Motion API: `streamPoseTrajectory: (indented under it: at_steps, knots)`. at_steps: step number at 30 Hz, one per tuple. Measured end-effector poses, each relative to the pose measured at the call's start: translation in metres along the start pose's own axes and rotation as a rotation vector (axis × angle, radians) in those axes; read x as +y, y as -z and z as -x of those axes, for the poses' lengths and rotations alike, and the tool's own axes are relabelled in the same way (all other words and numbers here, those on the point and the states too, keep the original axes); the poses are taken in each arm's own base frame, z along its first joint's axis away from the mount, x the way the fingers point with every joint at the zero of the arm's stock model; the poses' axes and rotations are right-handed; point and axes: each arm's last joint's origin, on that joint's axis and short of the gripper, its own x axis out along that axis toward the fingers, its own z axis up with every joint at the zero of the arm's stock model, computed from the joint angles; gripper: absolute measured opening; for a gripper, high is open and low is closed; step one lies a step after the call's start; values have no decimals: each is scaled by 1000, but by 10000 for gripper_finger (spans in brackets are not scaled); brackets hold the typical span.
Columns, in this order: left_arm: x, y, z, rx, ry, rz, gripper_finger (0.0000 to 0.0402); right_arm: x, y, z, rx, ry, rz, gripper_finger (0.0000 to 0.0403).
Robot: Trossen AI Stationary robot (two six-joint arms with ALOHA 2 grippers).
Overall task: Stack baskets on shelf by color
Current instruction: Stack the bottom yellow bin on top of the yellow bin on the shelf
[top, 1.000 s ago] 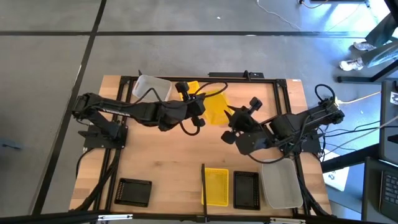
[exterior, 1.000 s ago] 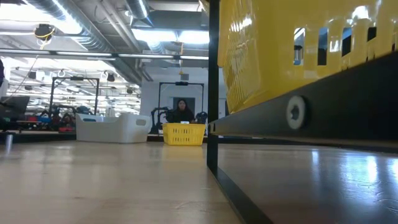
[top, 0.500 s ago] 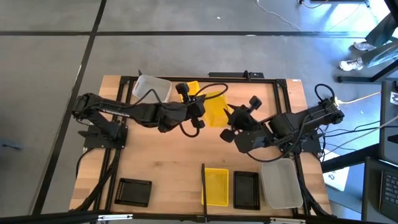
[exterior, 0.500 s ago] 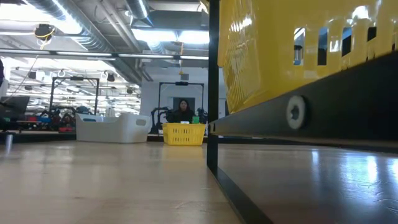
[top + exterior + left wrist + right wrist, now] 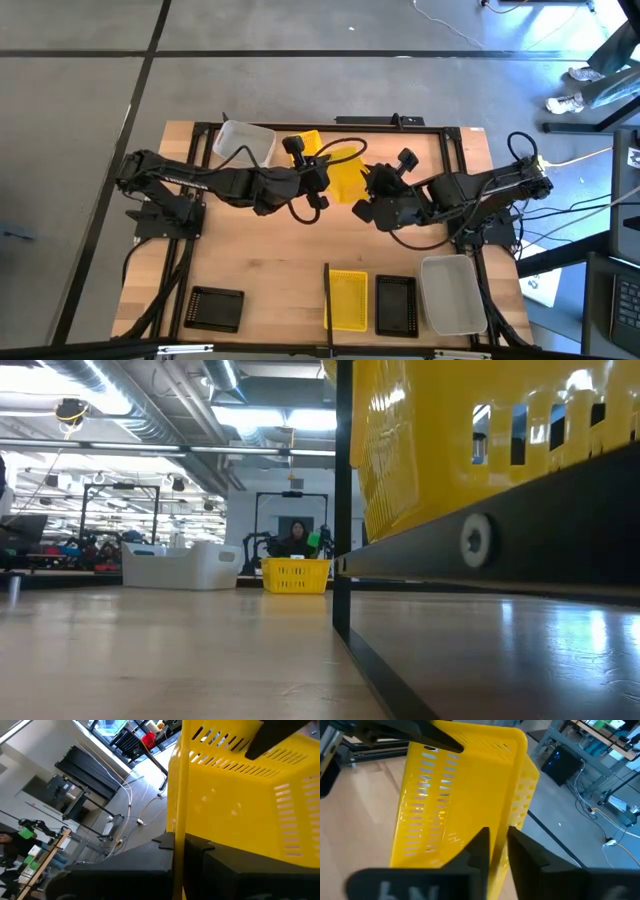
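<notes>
A yellow basket (image 5: 346,172) hangs tipped on its side above the table's middle, between my two grippers. My left gripper (image 5: 322,178) is shut on it from the left, and my right gripper (image 5: 368,196) is closing on it from the right. A second yellow basket (image 5: 306,141) and a translucent basket (image 5: 244,142) stand near the far edge. Along the near edge, right of the dark divider (image 5: 327,296), a yellow (image 5: 348,298), a black (image 5: 396,305) and a translucent basket (image 5: 452,294) rest on the shelf (image 5: 520,650). Another black basket (image 5: 216,308) lies at the near left. My left gripper pinches one thin wall of the yellow basket at its rim (image 5: 178,827) between its two fingers, roughly level from the table's left. The basket is lifted clear and tipped on its side. My right gripper has an opposite wall's edge (image 5: 501,851) between its two fingers, slanting down from the table's right; that wall is thinner than the gap between them, which is still closing.
A black frame runs around the tabletop (image 5: 270,250). The table's middle, between the arms and the near row of baskets, is bare wood. Cables trail off the right edge. A person sits far behind the table (image 5: 296,538).
My right gripper has swung toward the table's left and far edge and come up against the right side of the held yellow basket. My left gripper and the basket have stayed where they were.
</notes>
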Motion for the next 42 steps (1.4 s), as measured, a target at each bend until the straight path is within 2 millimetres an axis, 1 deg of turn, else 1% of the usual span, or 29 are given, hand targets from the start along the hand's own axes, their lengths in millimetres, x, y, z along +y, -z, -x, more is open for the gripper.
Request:
streamPoseTrajectory:
  at_steps: [3,4,9,12,17,21,27,34,38,42]
  knots:
    - [1,0,-1,2,-2,5,0,-1,0,0,1,3,2,14]
    - [1,0,-1,3,-2,5,0,-1,0,0,1,3,1,9]
    - [0,0,-1,-11,21,5,9,-1,0,0,4,-2,0,14]
    - [0,-1,-1,-28,44,9,29,-1,0,0,9,-9,0,6]
    - [0,-1,-2,-38,59,12,62,0,0,0,12,-23,-5,7]
    - [0,-1,-1,-31,45,10,66,1,0,0,14,-24,-38,5]
    - [1,-8,18,-46,26,21,68,-1,3,0,30,-13,-61,4]
    - [-8,-14,38,-83,64,24,68,-3,6,0,43,18,-32,4]
    - [-12,-16,47,-94,83,73,69,-5,7,-1,47,31,-31,4]
    - [-15,-16,56,-50,2,83,69,-10,5,1,67,11,-92,4]
